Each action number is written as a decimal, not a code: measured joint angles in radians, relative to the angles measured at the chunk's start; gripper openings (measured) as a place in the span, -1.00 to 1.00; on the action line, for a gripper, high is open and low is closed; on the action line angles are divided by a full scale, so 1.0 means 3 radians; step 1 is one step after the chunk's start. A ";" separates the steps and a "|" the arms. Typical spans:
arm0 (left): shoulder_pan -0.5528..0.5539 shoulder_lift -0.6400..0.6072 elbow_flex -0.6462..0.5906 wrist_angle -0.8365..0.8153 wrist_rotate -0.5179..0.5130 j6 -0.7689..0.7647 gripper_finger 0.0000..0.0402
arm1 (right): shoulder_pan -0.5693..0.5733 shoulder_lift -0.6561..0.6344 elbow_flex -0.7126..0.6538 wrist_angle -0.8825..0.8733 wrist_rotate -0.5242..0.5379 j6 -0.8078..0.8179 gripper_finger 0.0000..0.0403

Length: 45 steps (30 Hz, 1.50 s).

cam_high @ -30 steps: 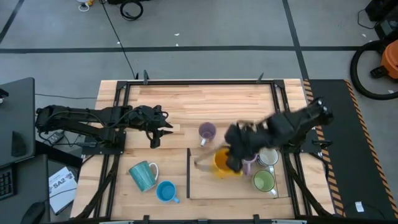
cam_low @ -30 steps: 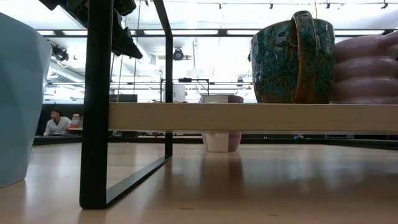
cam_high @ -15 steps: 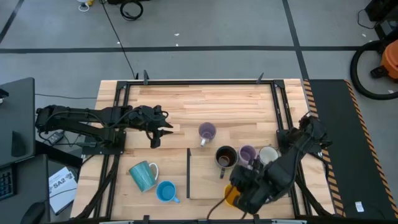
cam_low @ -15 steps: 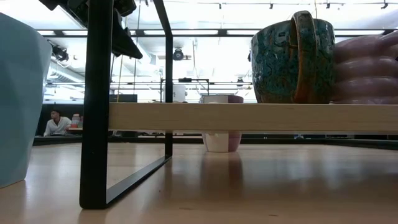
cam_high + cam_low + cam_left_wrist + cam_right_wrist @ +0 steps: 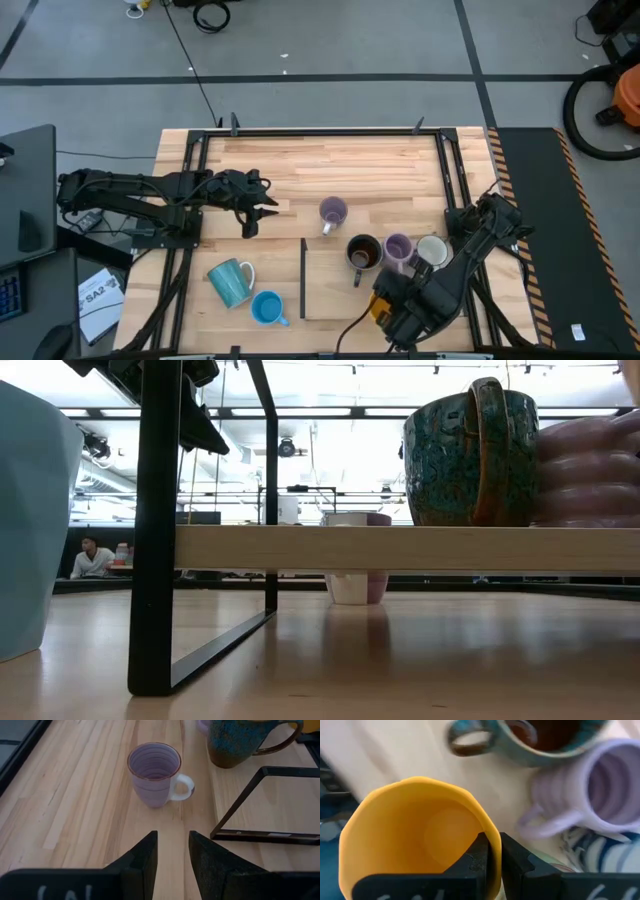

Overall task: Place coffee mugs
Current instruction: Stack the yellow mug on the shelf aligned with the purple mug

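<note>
Surface: pale wooden slatted table (image 5: 330,165) carrying a black-framed shelf (image 5: 400,547).
Right gripper (image 5: 492,854): pinching the orange ceramic mug's (image 5: 415,837) rim.
Left gripper (image 5: 171,851): narrowly parted, holding nothing.
Room: grey floor (image 5: 330,40).

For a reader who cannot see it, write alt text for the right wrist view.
The right gripper is shut on the rim of a yellow-orange ceramic mug, its open mouth facing the camera. Beyond it on the pale wooden shelf stand a dark teal mug with a brown inside and a ribbed lilac mug.

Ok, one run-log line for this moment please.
right gripper: shut on orange mug rim, near front edge | left gripper: idle, part-open, facing purple mug
</note>
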 joint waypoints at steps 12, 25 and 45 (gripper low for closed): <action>0.0000 0.0001 0.0000 0.0002 0.0000 0.0000 -0.42 | -0.0020 -0.0009 -0.0303 0.0016 0.0048 0.0141 -0.83; 0.0000 0.0001 0.0000 0.0001 0.0000 -0.0001 -0.42 | -0.0076 -0.0009 -0.0530 0.0051 0.0009 0.0140 -0.83; 0.0000 0.0001 0.0000 0.0001 -0.0001 -0.0001 -0.42 | -0.0071 -0.0009 -0.0570 0.0041 -0.0161 0.0129 -0.83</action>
